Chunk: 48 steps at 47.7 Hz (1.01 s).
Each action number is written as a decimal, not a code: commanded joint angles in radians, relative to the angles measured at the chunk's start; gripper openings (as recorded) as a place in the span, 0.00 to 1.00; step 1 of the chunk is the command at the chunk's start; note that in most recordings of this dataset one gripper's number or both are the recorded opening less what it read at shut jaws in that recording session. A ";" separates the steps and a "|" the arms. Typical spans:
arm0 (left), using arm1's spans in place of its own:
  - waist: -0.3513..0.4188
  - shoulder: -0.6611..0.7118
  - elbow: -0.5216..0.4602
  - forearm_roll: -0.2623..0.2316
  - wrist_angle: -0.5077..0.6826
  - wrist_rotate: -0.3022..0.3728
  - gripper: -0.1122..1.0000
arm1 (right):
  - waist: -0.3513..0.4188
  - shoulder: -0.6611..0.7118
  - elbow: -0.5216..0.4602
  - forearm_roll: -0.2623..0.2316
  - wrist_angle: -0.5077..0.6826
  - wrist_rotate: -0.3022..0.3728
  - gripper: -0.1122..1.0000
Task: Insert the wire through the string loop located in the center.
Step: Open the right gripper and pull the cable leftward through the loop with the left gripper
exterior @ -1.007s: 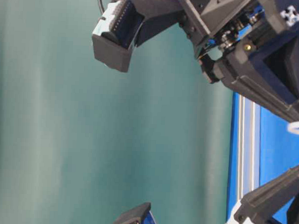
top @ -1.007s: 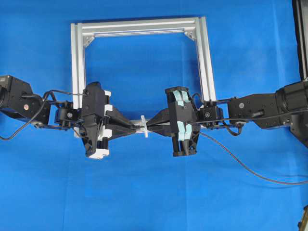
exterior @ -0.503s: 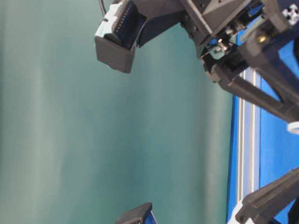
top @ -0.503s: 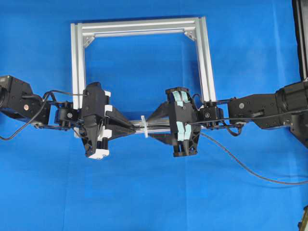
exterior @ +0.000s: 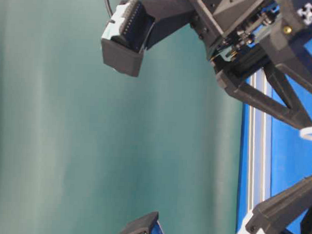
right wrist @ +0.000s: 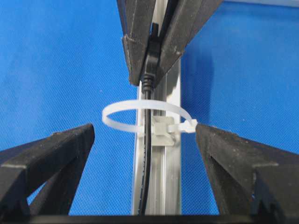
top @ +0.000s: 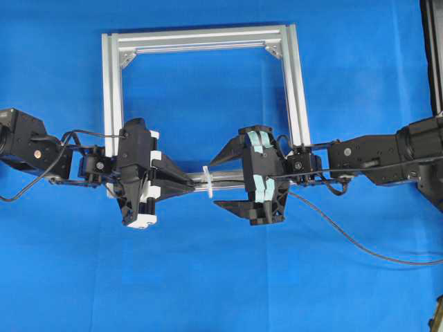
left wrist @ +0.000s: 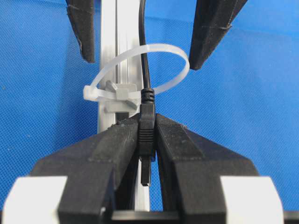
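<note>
Wire (left wrist: 144, 60) runs thru the string loop (left wrist: 140, 70); left gripper (left wrist: 146, 140) fingers clamp its plug, right gripper (top: 221, 181) fingers spread wide, holding nothing.

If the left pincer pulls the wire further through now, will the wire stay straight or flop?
Probably floppy: beyond the right pincer, which stands open, the wire trails in a loose curve across the table. Its plug end looks rigid where the left pincer clamps it. The string loop seems thin, so it may flex if dragged.
</note>
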 commanded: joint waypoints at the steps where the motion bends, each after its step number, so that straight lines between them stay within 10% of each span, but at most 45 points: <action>1: 0.000 -0.037 0.003 -0.002 -0.005 0.002 0.16 | 0.002 -0.015 -0.014 0.000 -0.003 0.002 0.96; 48: -0.046 -0.443 0.482 0.000 -0.052 -0.008 0.16 | 0.014 -0.071 -0.011 0.000 0.071 0.002 0.96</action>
